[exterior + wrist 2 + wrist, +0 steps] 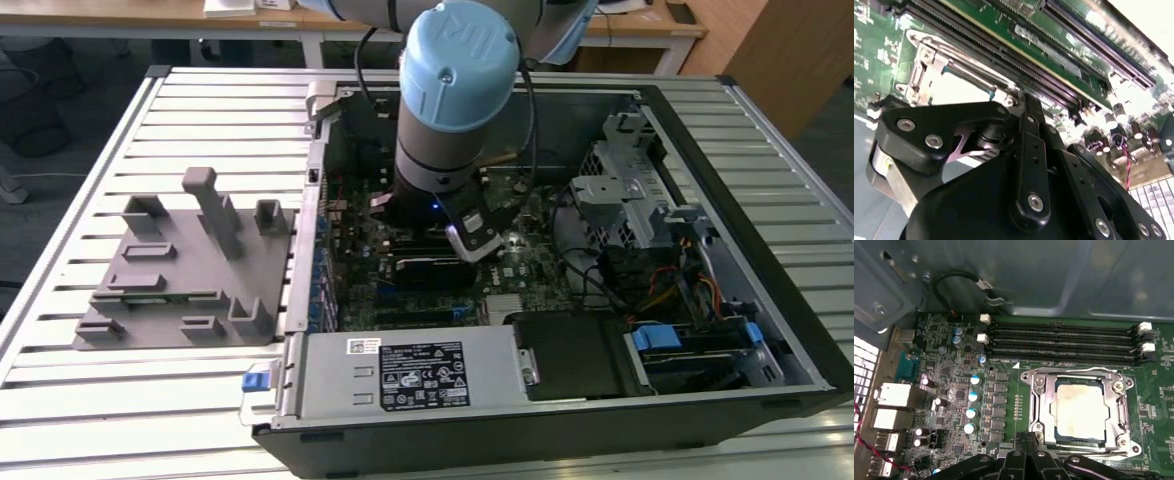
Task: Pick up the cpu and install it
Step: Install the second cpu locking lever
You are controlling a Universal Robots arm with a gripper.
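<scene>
The cpu (1079, 410) lies flat inside the socket frame (1036, 407) on the motherboard (954, 390), its pale metal top facing up and nothing touching it in the first wrist view. The 4 memory slots (1064, 342) run alongside the socket frame, on the side toward the case wall (1029, 275). The gripper (1026, 445) sits just beside the socket frame's edge with its fingers drawn together on nothing. In the exterior view the arm (447, 110) reaches down into the open computer case (747, 130), and the grey fixture (187, 270) rests on the slatted table (80, 180), beside the case.
</scene>
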